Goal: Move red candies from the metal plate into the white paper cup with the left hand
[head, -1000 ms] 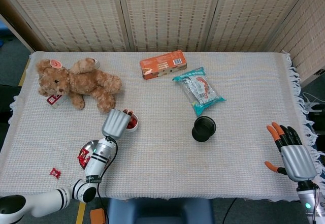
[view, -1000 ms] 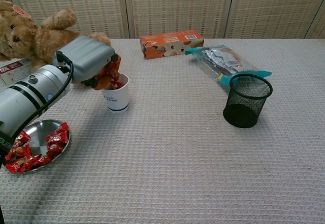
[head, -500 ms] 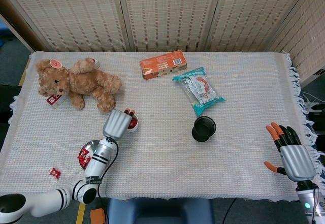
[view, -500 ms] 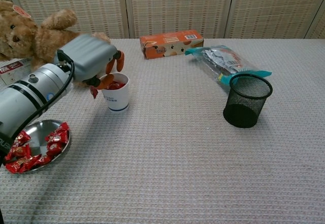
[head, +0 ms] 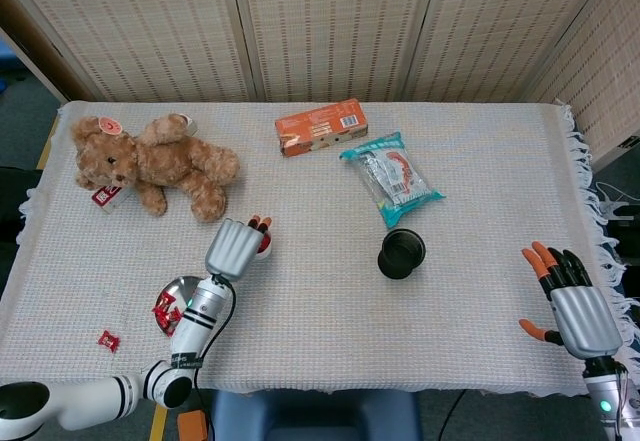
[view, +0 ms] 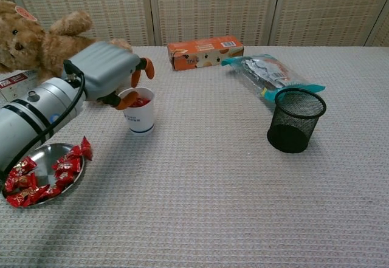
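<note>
Above the white paper cup, left hand hangs with fingers spread, empty; best swing back squarely over the metal plate before closing on red candies.

Teddy bear, orange box, snack bag, mesh cup.

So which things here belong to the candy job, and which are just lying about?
Job: left hand, cup, plate, candies.
Lying about: teddy bear, orange box, snack bag, mesh pot, stray candy, idle right hand.

white paper cup partly hidden by left robot hand
</note>
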You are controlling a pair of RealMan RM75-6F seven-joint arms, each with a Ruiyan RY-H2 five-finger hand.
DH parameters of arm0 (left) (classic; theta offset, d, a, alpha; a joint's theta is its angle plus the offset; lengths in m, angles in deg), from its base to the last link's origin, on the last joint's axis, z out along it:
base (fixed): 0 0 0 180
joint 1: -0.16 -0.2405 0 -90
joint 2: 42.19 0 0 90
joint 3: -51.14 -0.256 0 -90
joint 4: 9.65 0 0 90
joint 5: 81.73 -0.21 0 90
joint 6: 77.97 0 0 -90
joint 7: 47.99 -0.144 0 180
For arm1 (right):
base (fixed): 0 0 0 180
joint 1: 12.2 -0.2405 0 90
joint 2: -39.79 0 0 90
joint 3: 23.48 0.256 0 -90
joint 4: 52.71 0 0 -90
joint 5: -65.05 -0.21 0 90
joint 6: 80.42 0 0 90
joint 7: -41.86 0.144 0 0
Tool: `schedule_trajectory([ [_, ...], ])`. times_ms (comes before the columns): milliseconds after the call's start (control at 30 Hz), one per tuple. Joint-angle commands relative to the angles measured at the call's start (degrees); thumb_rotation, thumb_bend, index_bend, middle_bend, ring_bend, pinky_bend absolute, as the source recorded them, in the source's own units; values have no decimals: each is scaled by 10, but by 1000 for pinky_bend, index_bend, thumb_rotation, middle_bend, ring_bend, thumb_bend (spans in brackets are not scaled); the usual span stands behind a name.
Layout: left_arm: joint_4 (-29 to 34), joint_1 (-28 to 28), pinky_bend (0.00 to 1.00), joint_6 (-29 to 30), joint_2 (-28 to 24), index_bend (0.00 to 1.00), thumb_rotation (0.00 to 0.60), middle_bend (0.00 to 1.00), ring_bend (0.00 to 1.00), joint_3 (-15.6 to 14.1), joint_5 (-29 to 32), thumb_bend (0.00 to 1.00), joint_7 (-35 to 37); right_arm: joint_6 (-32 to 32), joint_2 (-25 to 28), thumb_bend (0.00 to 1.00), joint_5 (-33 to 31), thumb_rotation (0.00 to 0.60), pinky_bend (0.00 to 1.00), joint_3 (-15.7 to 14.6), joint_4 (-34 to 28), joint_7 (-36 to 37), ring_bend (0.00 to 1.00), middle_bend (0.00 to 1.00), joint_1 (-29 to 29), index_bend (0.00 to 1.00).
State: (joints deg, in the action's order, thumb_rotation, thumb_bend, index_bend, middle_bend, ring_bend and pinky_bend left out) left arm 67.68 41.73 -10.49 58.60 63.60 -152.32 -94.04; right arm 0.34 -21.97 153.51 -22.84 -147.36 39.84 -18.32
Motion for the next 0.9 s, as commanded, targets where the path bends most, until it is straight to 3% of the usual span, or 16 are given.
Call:
schedule_trajectory([
  [33,94,-49,1000,14,-68,171,600,314,849,-45,4,445,20,4,1,45,6,600,0,-2,-2,1,0,0,2,0],
  [167,136,-93,1000,51,-112,147,600,287,850,-96,-42,437,62,12,2,45,14,600,0,-4,-4,2,0,0,4,0],
  [333,128,-145,1000,105,-130,152,600,280,850,-139,-81,416,96,12,1,45,19,600,0,-7,-4,0,0,0,4,0],
  [600,104,-159,1000,78,-110,152,600,266,850,-145,-72,393,115,10,-2,45,24,600,0,-9,-5,-7,0,0,3,0],
  [900,26,-146,1000,53,-47,151,600,256,853,-119,-72,378,110,9,0,45,21,600,0,-8,-4,-3,0,0,3,0],
])
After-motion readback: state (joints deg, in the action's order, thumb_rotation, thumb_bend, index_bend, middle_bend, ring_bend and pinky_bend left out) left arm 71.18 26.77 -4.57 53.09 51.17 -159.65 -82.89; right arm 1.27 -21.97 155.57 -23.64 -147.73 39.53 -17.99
